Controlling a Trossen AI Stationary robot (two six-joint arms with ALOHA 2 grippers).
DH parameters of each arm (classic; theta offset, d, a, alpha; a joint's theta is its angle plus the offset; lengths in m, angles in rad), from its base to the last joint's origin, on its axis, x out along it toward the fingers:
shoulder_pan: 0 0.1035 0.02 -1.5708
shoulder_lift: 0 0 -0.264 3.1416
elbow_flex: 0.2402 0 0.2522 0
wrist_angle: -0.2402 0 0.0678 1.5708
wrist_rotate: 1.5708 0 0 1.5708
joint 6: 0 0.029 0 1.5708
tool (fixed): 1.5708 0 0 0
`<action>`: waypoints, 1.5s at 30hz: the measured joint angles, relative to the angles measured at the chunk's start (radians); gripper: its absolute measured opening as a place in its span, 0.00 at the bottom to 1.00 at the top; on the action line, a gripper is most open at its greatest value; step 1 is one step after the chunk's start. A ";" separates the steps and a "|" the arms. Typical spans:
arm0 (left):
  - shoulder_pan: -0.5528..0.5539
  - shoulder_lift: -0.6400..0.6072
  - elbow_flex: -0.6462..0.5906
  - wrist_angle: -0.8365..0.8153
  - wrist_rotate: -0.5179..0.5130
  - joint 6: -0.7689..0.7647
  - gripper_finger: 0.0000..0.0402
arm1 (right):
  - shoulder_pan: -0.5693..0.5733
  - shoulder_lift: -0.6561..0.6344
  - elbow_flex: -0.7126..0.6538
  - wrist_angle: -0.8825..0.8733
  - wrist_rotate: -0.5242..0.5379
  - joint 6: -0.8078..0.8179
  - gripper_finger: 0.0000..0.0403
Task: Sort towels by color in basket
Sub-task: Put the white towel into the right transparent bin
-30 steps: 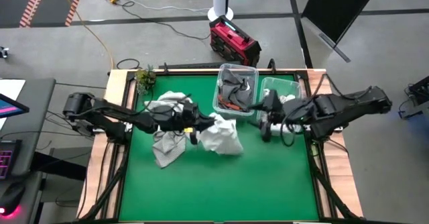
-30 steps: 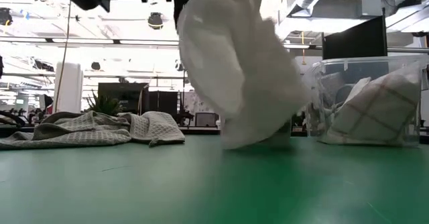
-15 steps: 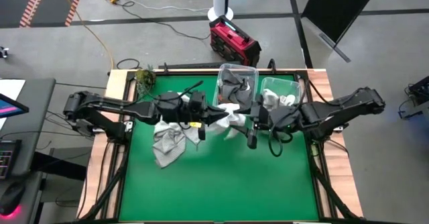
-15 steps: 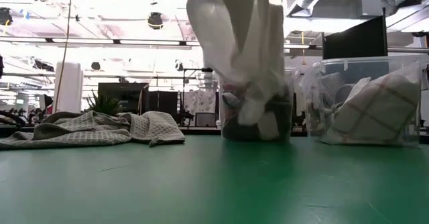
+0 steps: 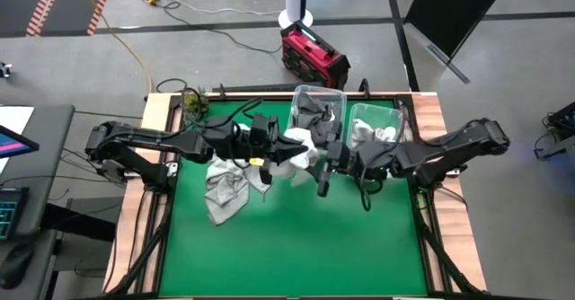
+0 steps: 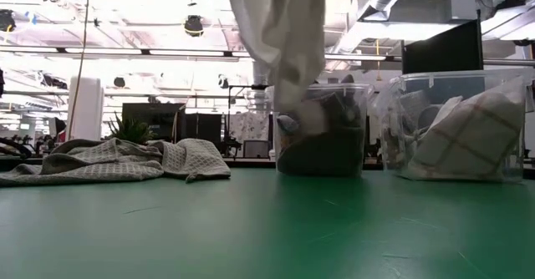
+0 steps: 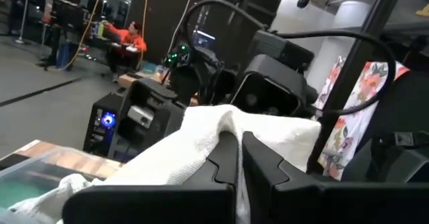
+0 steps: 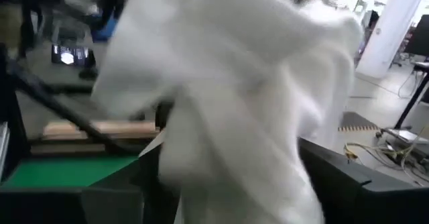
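A white towel (image 5: 298, 149) hangs in the air over the middle of the green table (image 5: 296, 246). My left gripper (image 5: 274, 152) is shut on it. My right gripper (image 5: 324, 163) stands open just right of it, and the towel (image 8: 234, 83) fills the space in front of its fingers. At the far edge, one clear basket (image 5: 316, 111) holds dark grey towels. The basket to its right (image 5: 374, 125) holds a white towel with red check lines (image 6: 468, 133). Light grey towels (image 5: 225, 188) lie flat on the table at the left. My left gripper pinches a raised fold of the white towel (image 7: 231, 120) between its two shut fingers, reaching about level from the table's left. The towel hangs below the fingers in a long bunch, and its lower end (image 6: 294, 119) is clear of the table. My right gripper has the towel close between its open fingers (image 8: 137, 184); I cannot tell whether they touch it.
A small potted plant (image 5: 193, 102) stands at the table's far left corner. A red case (image 5: 314, 56) sits on the floor beyond the far edge. The near half of the green table shows bare cloth.
My left gripper has risen with the white towel. The towel already hung from my left gripper, and now hangs higher, long and narrow, clear of the surface. My right gripper has moved toward the table's left, up to the towel, and has turned its wrist.
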 joint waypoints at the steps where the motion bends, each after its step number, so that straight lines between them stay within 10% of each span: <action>1: 0.000 0.000 0.000 0.002 0.000 0.000 0.00 | -0.002 0.013 0.000 0.031 -0.001 0.003 0.68; 11: 0.000 0.000 0.000 -0.013 -0.048 -0.008 0.12 | -0.016 0.050 0.000 0.089 -0.027 0.060 0.06; 24: 0.018 -0.072 0.000 -0.059 -0.063 0.003 0.51 | 0.017 -0.174 0.000 -0.243 0.052 0.103 0.06; 37: 0.019 -0.162 0.000 -0.214 -0.108 0.012 0.50 | 0.090 -0.528 0.000 -0.639 0.471 0.025 0.06; 45: 0.019 -0.164 0.000 -0.214 -0.113 -0.001 0.50 | 0.052 -0.600 0.000 -1.048 0.475 0.305 0.06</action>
